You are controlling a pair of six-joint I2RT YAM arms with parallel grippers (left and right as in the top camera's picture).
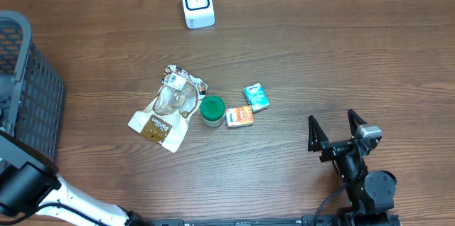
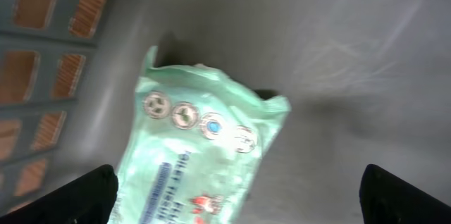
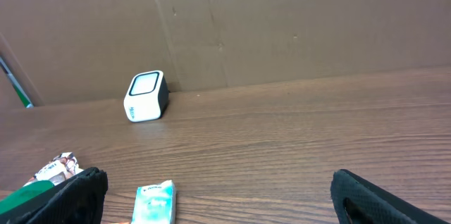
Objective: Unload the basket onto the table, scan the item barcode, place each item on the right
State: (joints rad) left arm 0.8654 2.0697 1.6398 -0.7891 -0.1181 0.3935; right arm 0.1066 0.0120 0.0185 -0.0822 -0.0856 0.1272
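On my left wrist view, the left gripper [image 2: 243,197] hung inside the grey basket [image 2: 42,55], its two fingers [image 2: 88,192] standing wide apart at the lower corners of the picture. They were clamped on nothing. A pale green soft pack [image 2: 197,146] lay on the basket floor ahead of them and reached down between them. It sat near the slotted wall and was tilted across the view, with a row of round symbols on its upper face. I could not tell whether either finger touched it.

From overhead, the basket [image 1: 28,91] stood at the left edge of the table [image 1: 320,55]. The white scanner [image 1: 197,2] sat near the middle of the far edge, upright. Around the centre of the table lay a crumpled clear bag [image 1: 165,109], a green-lidded jar [image 1: 212,110] just beside it, then a small orange box [image 1: 239,116] touching the jar, and a small teal pack [image 1: 256,97] just beside the box.

The right gripper [image 1: 332,121] waited near the front right corner with its fingers spread and nothing between them. Its own camera looked across the table to the scanner [image 3: 146,96].
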